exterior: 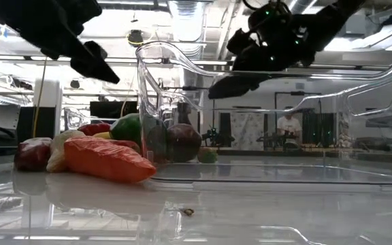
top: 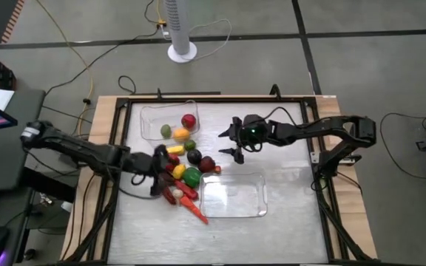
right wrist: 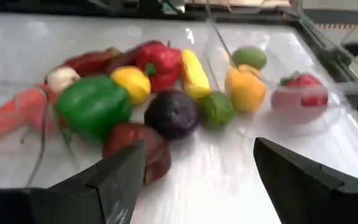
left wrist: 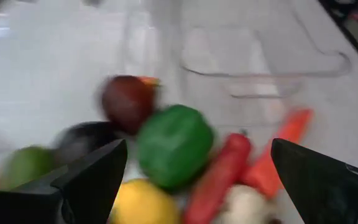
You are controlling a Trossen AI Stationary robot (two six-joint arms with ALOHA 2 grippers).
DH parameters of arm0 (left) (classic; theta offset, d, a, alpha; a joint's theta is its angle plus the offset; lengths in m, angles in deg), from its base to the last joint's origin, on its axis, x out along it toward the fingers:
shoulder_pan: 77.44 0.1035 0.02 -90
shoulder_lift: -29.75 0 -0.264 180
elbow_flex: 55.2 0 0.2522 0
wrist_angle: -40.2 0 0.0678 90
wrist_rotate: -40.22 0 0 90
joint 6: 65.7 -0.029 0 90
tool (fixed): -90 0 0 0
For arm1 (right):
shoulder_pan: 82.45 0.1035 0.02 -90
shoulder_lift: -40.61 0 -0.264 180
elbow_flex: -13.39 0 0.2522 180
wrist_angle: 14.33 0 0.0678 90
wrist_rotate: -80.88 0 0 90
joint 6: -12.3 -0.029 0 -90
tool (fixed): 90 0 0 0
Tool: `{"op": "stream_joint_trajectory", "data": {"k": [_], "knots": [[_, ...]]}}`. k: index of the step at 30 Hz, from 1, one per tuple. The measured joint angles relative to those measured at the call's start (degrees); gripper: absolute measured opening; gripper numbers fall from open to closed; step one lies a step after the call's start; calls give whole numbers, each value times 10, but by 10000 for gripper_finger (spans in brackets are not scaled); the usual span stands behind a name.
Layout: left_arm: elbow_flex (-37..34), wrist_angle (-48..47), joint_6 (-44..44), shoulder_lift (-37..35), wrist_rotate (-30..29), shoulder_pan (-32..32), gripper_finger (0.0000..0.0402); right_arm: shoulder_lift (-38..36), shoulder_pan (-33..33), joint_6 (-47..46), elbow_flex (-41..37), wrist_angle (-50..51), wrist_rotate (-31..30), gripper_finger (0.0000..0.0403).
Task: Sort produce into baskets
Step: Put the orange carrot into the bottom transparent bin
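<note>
A pile of toy produce (top: 185, 168) lies mid-table: green pepper (right wrist: 92, 106), dark purple round piece (right wrist: 171, 113), dark red piece (right wrist: 138, 146), lemon (right wrist: 131, 83), red pepper (right wrist: 160, 62), corn (right wrist: 194, 73), carrot (left wrist: 275, 152), red chili (left wrist: 219, 174). The far clear basket (top: 148, 118) holds a red piece (top: 188, 120), a green one and an orange-yellow one. The near clear basket (top: 254, 193) holds nothing. My left gripper (top: 158, 168) is open above the pile's left side. My right gripper (top: 226, 143) is open, raised to the pile's right.
The table has a raised dark frame (top: 117, 133) along its edges. In the low view the near basket's wall (exterior: 271, 122) stands close, with the carrot (exterior: 107, 160) beside it. A fan base (top: 182, 52) and cables lie on the floor beyond the far edge.
</note>
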Motion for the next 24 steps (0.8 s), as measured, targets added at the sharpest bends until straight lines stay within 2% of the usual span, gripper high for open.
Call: {"op": "stream_joint_trajectory", "data": {"k": [3,9,16,19,24], "knots": [[16,31,14,50,5,-35,387,0,-3,-10,-5,-3,-3,325],[46,92,11,150,-22,-99,387,9,1,-37,-6,-9,-4,325],[74,83,-10,261,-72,-158,384,9,1,-55,-6,-4,-4,325],[77,80,3,292,-86,-172,366,9,1,-63,-6,-3,-4,325],[92,84,7,328,-107,-180,309,9,2,-69,-6,-3,-6,325]]}}
